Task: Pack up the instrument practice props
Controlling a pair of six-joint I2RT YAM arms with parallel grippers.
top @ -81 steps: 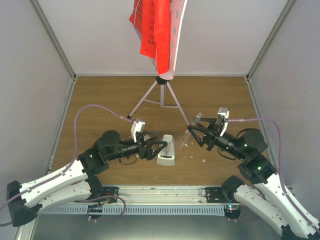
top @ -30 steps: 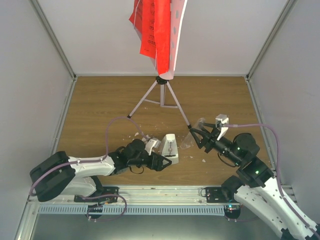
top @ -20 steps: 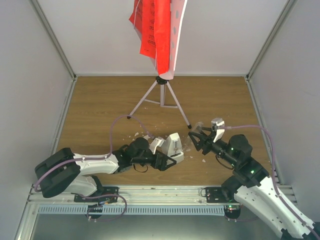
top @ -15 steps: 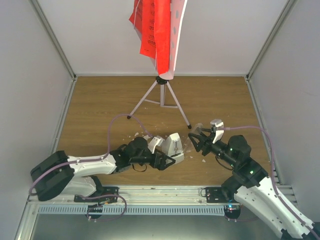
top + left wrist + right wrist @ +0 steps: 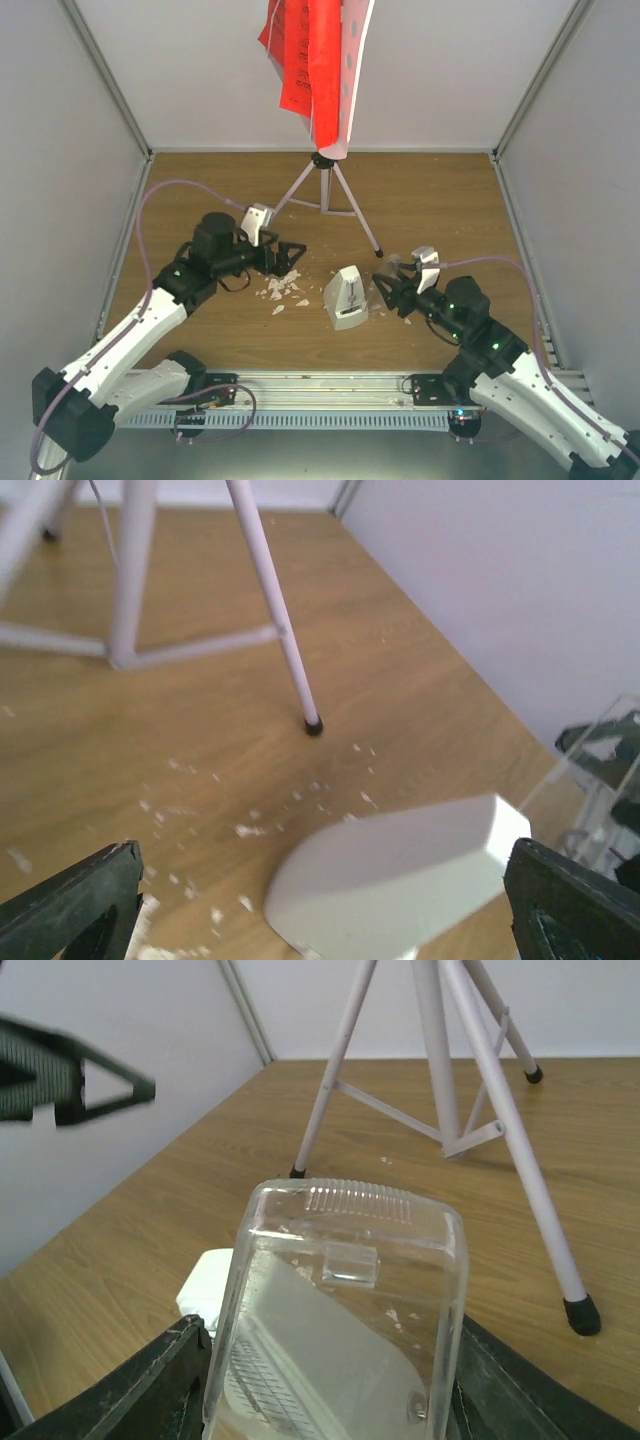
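Now your left fingers (image 5: 290,256) have left the metronome (image 5: 343,298).
They stand wide, drawn back toward the tripod legs (image 5: 322,190), well apart from the metronome, which sits free on the counter (image 5: 200,190). Your right fingers (image 5: 388,296) grip a clear cover (image 5: 340,1300) just beside it.

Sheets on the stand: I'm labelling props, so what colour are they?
The sheets are red; the top external view shows them best.

Stand plate (image 5: 352,70), red sheets (image 5: 300,60) cut off at top; metronome (image 5: 400,865) blurry, L wrist.
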